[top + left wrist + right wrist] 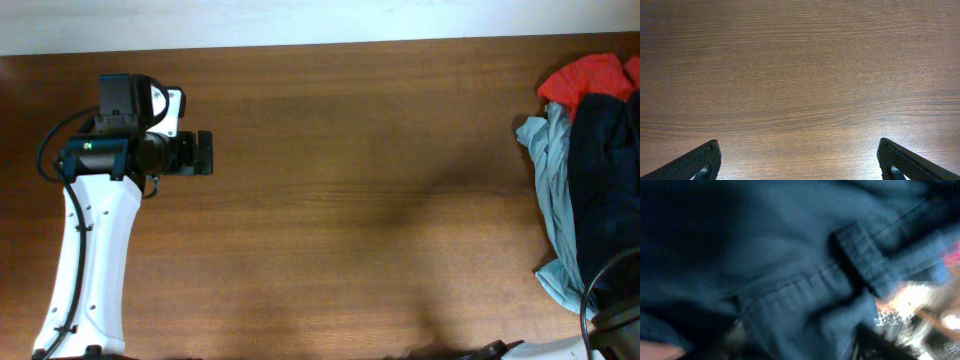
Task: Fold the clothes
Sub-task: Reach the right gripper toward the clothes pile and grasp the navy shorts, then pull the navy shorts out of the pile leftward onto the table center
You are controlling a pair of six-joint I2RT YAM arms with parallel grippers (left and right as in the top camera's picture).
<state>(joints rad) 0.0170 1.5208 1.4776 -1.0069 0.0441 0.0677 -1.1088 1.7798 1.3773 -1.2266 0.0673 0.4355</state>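
Risk: the right pincer, pressing into blurred cloth with a wide spread, though whether it is closing I cannot tell, could be snagging several layers and dragging the heap. The large crumpled dark navy blue cloth garment is lying bunched against a light grey-blue garment and a red cloth garment at the right edge of the brown wooden surface. The left pincer is hanging wide and empty, well apart at the left.

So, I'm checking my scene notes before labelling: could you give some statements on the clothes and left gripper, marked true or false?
The left gripper is open over the bare table. True.
The clothes are heaped at the table's edge on the right arm's side. True.
The red garment lies spread flat mid-table. False: it is bunched at the heap's far end.
The left gripper holds the navy garment. False: it holds nothing; the navy garment lies in the heap.
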